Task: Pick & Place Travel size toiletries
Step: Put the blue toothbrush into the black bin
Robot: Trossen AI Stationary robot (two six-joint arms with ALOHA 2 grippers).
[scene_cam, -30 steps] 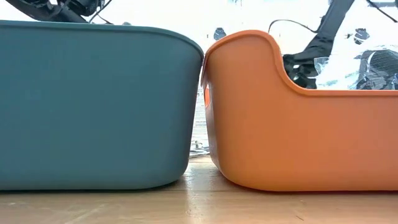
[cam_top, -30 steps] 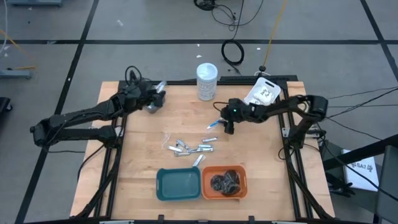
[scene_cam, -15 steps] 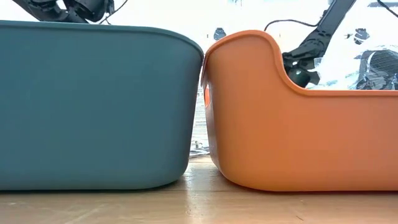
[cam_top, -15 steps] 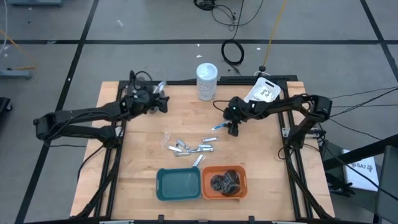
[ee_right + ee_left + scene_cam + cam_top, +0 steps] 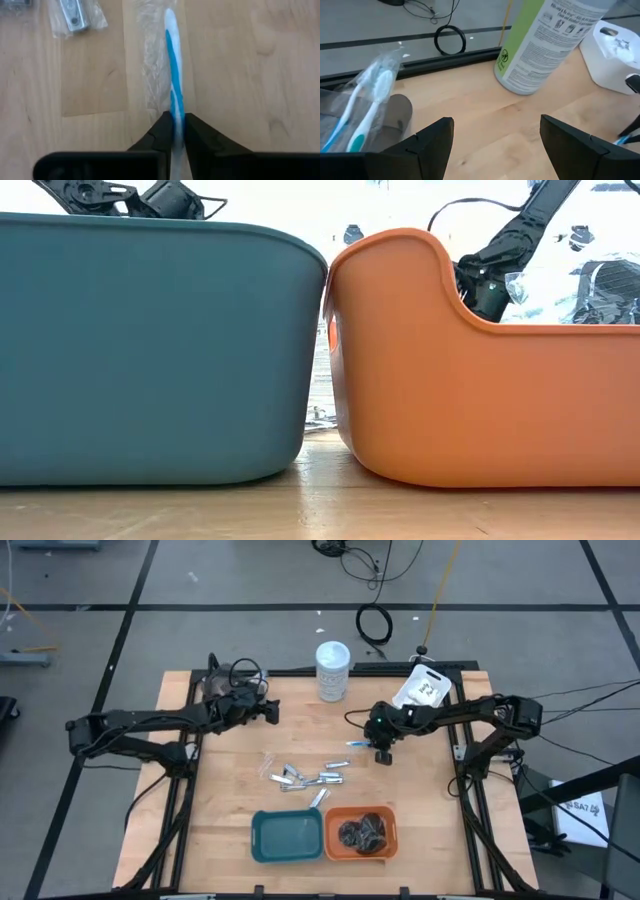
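Here the right gripper (image 5: 176, 131) pinches a wrapped toothbrush (image 5: 172, 75); the left gripper (image 5: 492, 137) gapes empty.

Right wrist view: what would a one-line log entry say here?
right hand | shut on clear-wrapped blue and white toothbrush | above wooden table | left hand | open, near tall white-lidded jar

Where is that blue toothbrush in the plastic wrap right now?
The wrapped blue toothbrush is pinched in the right gripper, right of the table's middle in the high view, just beyond the silver packets.

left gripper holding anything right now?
No. In the left wrist view the left gripper stands open over bare wood, its fingers apart with nothing between.
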